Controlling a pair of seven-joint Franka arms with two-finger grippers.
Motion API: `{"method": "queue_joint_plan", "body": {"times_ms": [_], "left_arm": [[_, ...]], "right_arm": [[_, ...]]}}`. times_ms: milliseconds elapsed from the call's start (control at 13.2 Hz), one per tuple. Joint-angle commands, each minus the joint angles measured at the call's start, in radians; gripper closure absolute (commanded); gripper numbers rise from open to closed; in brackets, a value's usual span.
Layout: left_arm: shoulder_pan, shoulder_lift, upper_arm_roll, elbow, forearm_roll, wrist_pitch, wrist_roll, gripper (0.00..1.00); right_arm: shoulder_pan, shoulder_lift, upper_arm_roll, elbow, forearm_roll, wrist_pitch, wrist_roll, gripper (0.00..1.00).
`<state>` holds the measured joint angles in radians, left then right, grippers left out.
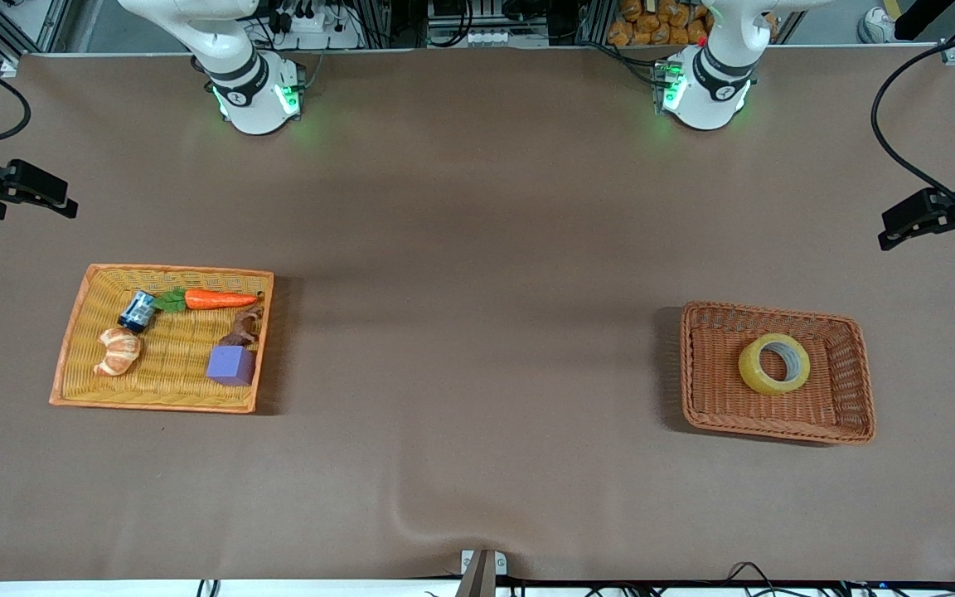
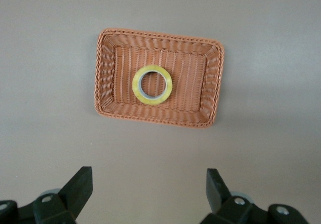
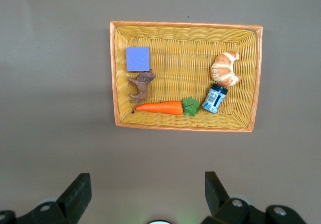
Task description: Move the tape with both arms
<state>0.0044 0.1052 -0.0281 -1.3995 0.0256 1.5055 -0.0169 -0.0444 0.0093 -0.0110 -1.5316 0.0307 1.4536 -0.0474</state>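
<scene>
While both hands gape: one tape (image 1: 773,363), two baskets.

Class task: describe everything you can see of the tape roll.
The tape is a translucent yellowish ring with a grey-white inner core and an open centre. It lies flat near the middle of the brown wicker basket, at the left arm's end of the table, clear of the basket's walls. No gripper touches it.
</scene>
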Motion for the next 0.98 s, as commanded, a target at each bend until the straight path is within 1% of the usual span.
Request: {"method": "queue_joint_plan", "body": {"times_ms": [0,909], "left_arm": [[-0.009,-0.041,0.004,-0.024,-0.003,-0.030,0.018,0.00],[-0.021,-0.055,0.004,-0.024,-0.004,-0.044,0.018,0.00]], "right_arm": [[-0.015,-0.011,0.009,-0.002,0.000,-0.010,0.009,0.00],[-0.017,-0.008,0.008,-0.005,0.000,-0.009,0.008,0.00]]}}
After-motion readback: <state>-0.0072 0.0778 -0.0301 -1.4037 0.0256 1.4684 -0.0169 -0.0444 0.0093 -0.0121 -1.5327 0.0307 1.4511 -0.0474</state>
